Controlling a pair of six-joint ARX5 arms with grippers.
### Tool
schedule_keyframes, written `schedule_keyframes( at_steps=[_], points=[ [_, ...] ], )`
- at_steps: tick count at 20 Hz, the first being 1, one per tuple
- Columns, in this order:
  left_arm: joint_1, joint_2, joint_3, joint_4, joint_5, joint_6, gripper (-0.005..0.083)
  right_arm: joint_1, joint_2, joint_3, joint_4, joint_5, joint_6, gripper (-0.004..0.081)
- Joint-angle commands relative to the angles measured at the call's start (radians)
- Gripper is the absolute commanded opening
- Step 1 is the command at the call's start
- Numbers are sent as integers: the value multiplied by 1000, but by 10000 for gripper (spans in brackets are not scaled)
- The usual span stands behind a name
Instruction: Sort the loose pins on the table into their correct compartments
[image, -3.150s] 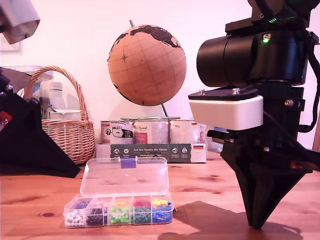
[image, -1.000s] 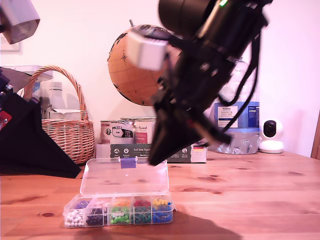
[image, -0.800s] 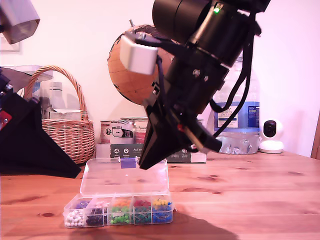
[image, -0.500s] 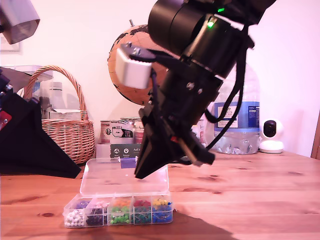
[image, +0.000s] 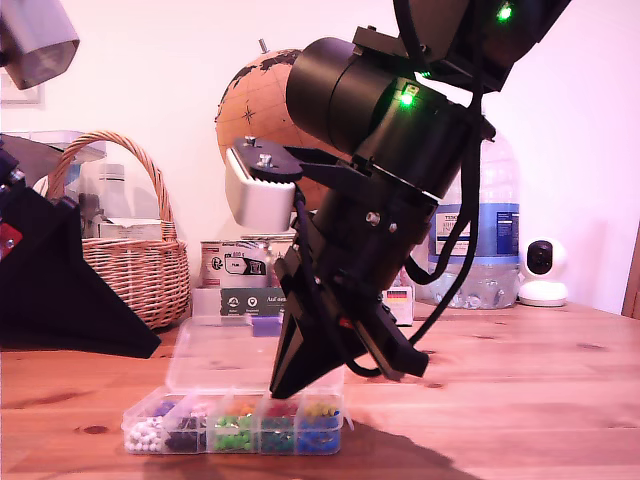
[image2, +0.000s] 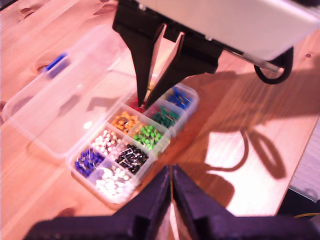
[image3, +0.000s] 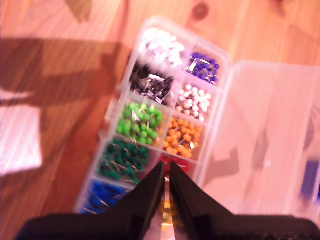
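my second gripper (image: 290, 385), jaws nearly shut with a yellowish sliver between them, dips into the compartments (image: 235, 432) on the table (image: 520, 400), my first gripper (image2: 171, 192) narrow just beside

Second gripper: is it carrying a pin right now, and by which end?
Cannot tell. My second gripper is nearly closed over the red compartment of the box; any pin between its tips is too small and blurred to see.

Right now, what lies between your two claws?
First wrist view: compartments of green pins and black pins lie between my first claw and my second claw.
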Motion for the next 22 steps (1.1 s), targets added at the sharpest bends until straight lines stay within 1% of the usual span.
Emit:
schedule_keyframes(
  at_steps=[1,5,12,19,22],
  points=[
    [4,8,-22,3,2,-2,-24,5,0,8,4,-3,2,-11],
    [4,8,-22,3,9,-2,-24,5,0,8,4,-2,2,-11],
    [4,8,-22,3,13,-2,-24,1,0,8,4,30,1,-11],
    [4,8,-22,4,13,-2,-24,-2,0,8,10,31,2,-10],
    [4,8,-22,4,13,-2,-24,-2,0,8,24,31,2,28]
  ],
)
